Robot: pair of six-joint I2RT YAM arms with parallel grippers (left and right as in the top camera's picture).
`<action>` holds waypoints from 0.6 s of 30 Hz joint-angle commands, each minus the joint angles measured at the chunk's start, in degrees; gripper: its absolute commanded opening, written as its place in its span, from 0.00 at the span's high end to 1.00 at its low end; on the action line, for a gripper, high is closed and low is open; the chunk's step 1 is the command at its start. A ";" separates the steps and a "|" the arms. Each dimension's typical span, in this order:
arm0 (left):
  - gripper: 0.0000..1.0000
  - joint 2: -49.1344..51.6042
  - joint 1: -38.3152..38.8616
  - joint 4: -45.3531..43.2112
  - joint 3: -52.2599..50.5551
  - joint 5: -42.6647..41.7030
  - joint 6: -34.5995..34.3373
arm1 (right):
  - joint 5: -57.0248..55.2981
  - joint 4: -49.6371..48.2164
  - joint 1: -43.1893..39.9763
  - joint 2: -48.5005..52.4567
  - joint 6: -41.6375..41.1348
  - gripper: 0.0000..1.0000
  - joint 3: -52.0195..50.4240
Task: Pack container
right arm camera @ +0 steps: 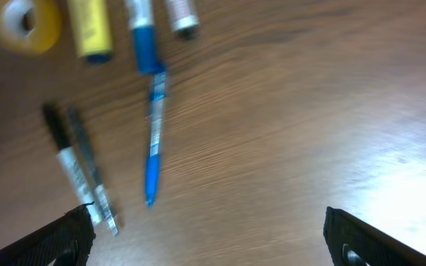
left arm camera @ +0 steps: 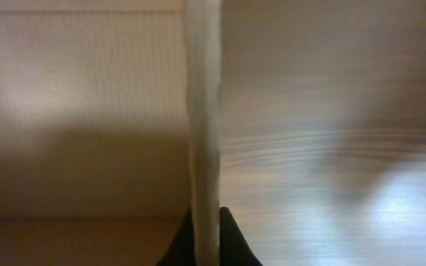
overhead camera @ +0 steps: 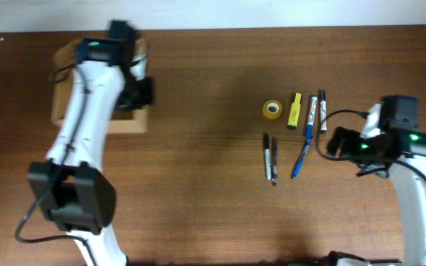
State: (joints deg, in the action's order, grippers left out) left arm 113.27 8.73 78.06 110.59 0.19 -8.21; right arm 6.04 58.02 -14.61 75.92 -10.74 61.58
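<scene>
Overhead view: your left arm stretches over the container [overhead camera: 59, 103] at far left, left gripper [left arm camera: 205, 238] pinched tight on its cardboard edge; right gripper [right arm camera: 209, 229] hovers wide, empty, beside the pens [overhead camera: 270, 157].

Left arm [overhead camera: 80, 125] runs from lower left up to upper left; left gripper [left arm camera: 205, 240] pinched on container [left arm camera: 202, 111] edge. Right arm [overhead camera: 420, 192] at right edge, right gripper [right arm camera: 211, 240] spread wide.

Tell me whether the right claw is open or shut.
Open: the right claw has its fingertips far apart, nothing between them.
</scene>
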 commanded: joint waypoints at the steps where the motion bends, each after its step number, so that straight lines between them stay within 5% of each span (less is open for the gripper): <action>1: 0.98 0.17 8.11 0.31 4.85 -0.35 -9.42 | -0.90 -0.11 -6.12 -0.11 -0.90 0.01 1.36; 9: 0.98 0.42 23.26 -5.92 5.44 6.27 -30.05 | 1.27 -0.81 -12.85 -0.11 -3.30 0.01 1.36; 18: 0.98 8.35 28.61 -8.35 5.44 8.68 -34.64 | 2.64 -0.59 -12.79 -0.11 -3.30 0.01 1.36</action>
State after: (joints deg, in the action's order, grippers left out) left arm 116.14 37.19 69.82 115.39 6.13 -39.62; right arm 6.94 57.41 -27.18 75.92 -13.50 61.63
